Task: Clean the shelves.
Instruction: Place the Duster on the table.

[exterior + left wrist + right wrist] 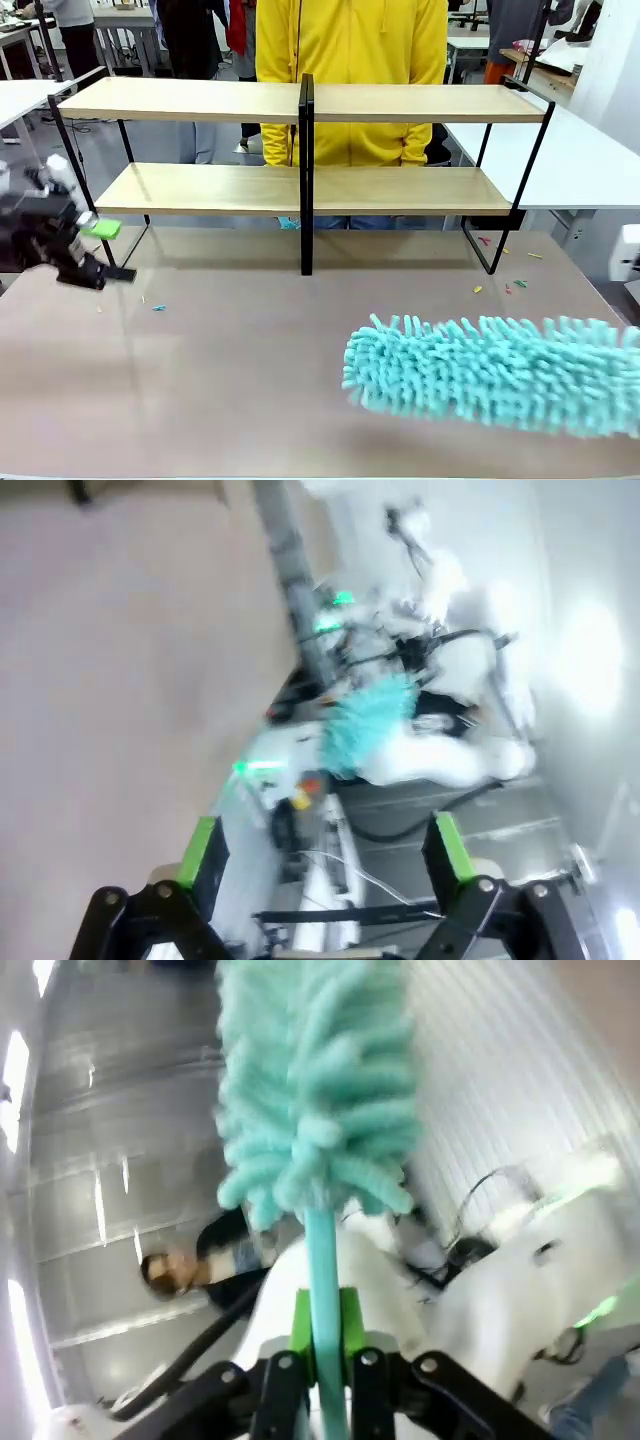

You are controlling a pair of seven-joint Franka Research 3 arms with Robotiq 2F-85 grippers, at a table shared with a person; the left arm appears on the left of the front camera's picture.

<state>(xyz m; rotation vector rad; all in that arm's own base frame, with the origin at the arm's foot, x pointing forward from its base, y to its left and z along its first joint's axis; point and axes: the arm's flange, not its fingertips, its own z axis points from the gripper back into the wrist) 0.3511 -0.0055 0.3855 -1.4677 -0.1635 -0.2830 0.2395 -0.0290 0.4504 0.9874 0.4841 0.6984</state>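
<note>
clearly your right gripper (pixel 322 1380) is clamped on the light, floppy duster (pixel 490 375) by its stiff handle; left gripper (pixel 325 865) gapes empty, shelves (pixel 300 100) rigid.

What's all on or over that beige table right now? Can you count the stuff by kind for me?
Shelves, two-tier rack: 1
Fluffy teal duster, its handle clamped in the right gripper: 1
Left gripper, jaws apart, nothing in it: 1
Small coloured scraps on the tabletop: several, too small to count
Total: 4 kinds
</note>
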